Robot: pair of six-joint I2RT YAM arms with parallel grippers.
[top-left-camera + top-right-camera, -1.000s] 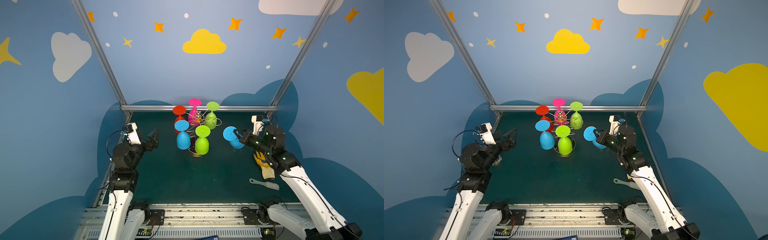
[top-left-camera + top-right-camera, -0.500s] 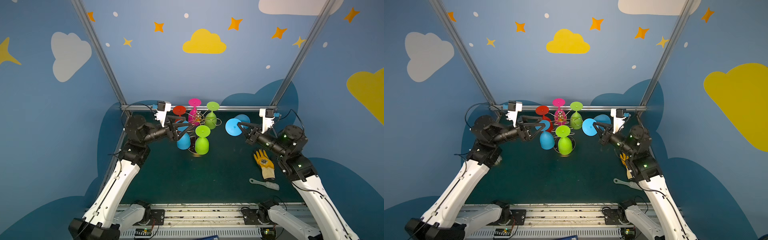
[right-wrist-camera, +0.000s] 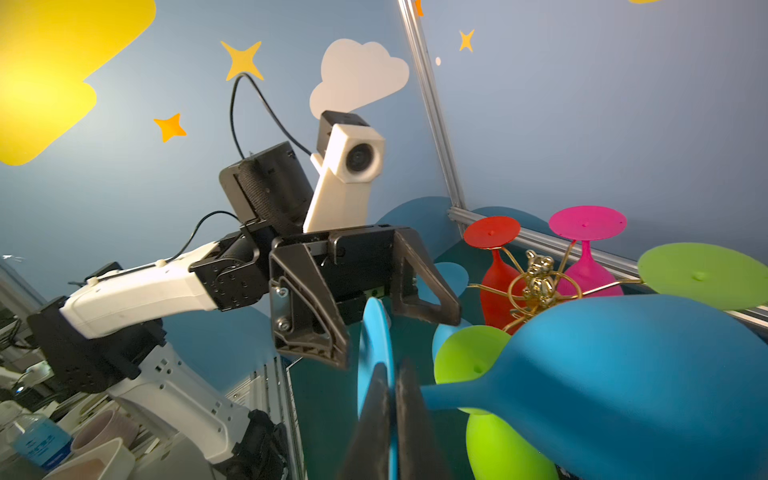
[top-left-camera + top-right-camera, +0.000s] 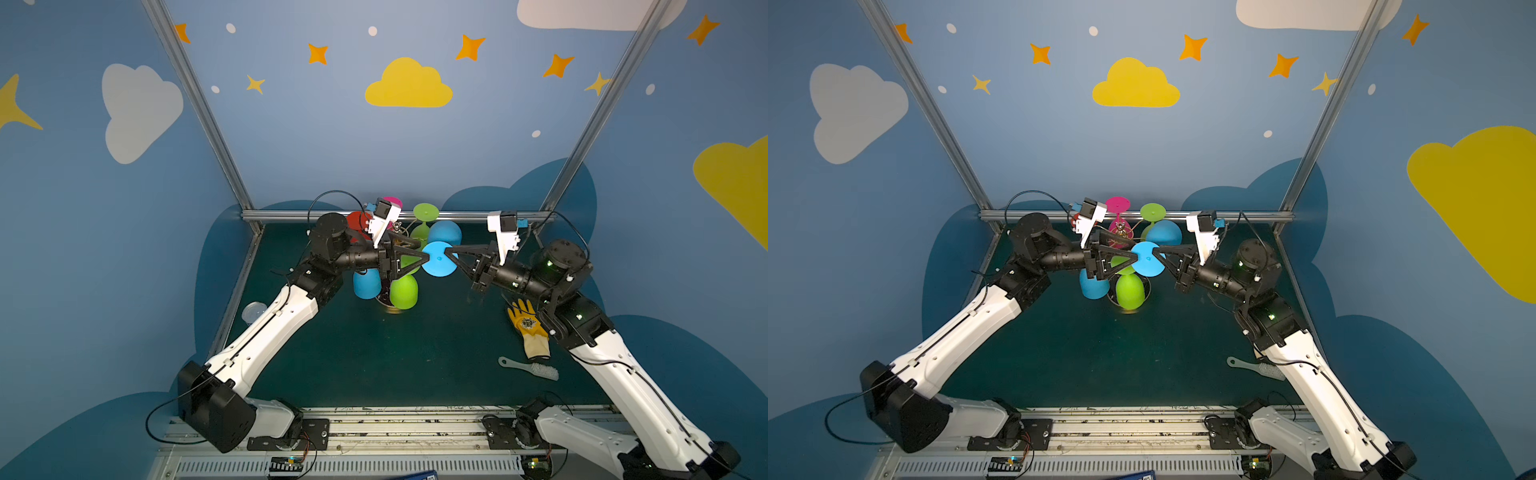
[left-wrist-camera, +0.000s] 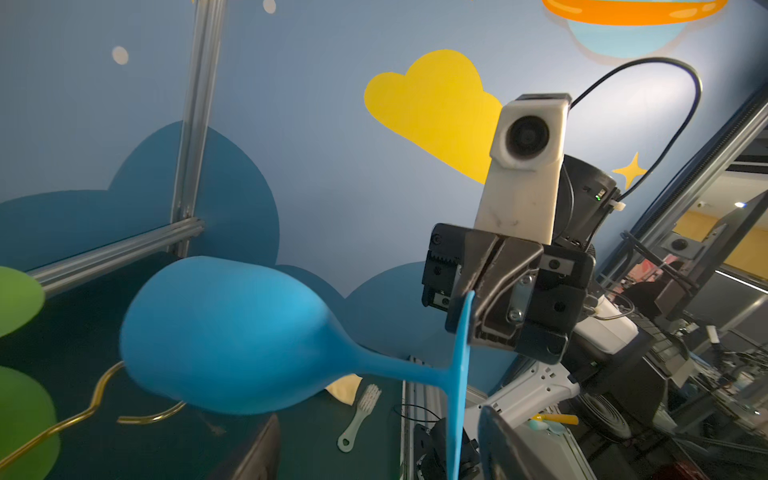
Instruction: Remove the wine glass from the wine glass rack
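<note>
A blue wine glass (image 4: 438, 258) hangs on its side in the air in front of the wine glass rack (image 3: 536, 282), clear of its gold wire arms. My right gripper (image 3: 392, 370) is shut on the rim of the glass's flat foot (image 5: 459, 374). My left gripper (image 4: 1133, 251) faces it from the other side. It is open, its fingers (image 3: 424, 286) straddling the same foot with a gap on each side. Red (image 4: 358, 220), pink (image 4: 392, 202), green (image 4: 404, 291) and blue (image 4: 367, 284) glasses hang upside down on the rack.
A yellow glove (image 4: 530, 328) and a grey brush (image 4: 530, 368) lie on the green mat under my right arm. A clear round lid (image 4: 254, 311) sits by the left wall. The metal back rail (image 4: 457, 215) runs just behind the rack.
Both arms moved in from the sides. The right carried the blue glass up toward the centre; the left reached across the rack and its jaws narrowed around the glass's foot.
</note>
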